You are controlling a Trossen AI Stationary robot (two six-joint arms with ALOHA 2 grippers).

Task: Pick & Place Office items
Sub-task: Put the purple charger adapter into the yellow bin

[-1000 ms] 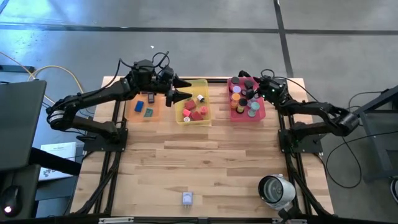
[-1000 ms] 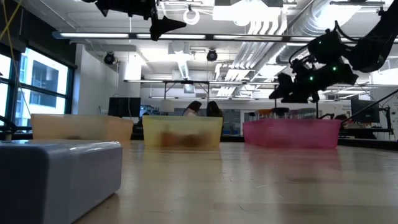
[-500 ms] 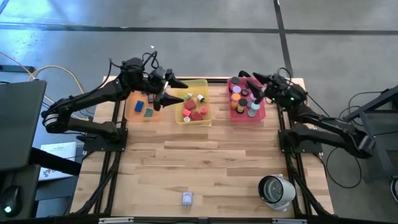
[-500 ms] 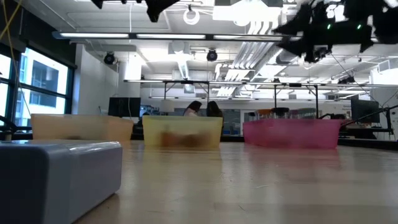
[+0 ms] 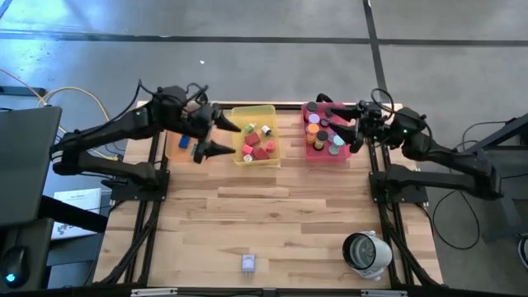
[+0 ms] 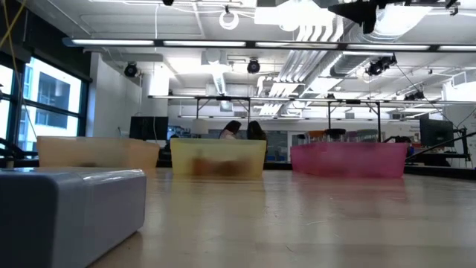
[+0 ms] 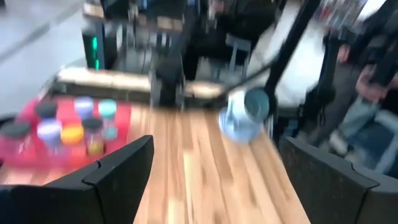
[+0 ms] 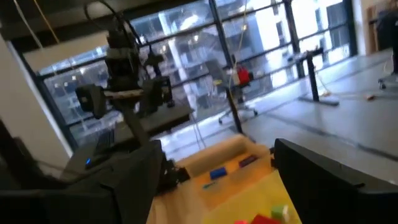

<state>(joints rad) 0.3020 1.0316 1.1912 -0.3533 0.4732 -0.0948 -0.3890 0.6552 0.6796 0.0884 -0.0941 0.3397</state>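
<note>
On the wooden table (image 5: 272, 206), colourful office items (image 5: 257, 142) fill translucent trays (image 5: 266, 161).

Grey concrete floor (image 5: 272, 25), large windows (image 8: 267, 37), bright ceiling lights (image 6: 223, 46).

In the low view both arms were almost wholly cut off by the top edge, and a grey block (image 6: 71, 212) ran off the left edge, blurred. The contents of the yellow tray (image 6: 218, 158) were only a brownish smear behind its wall. The left wrist view was smeared throughout: the discs in the pink tray (image 7: 62, 127) lacked clear outlines, and the round device (image 7: 245, 115) was vague.
</note>
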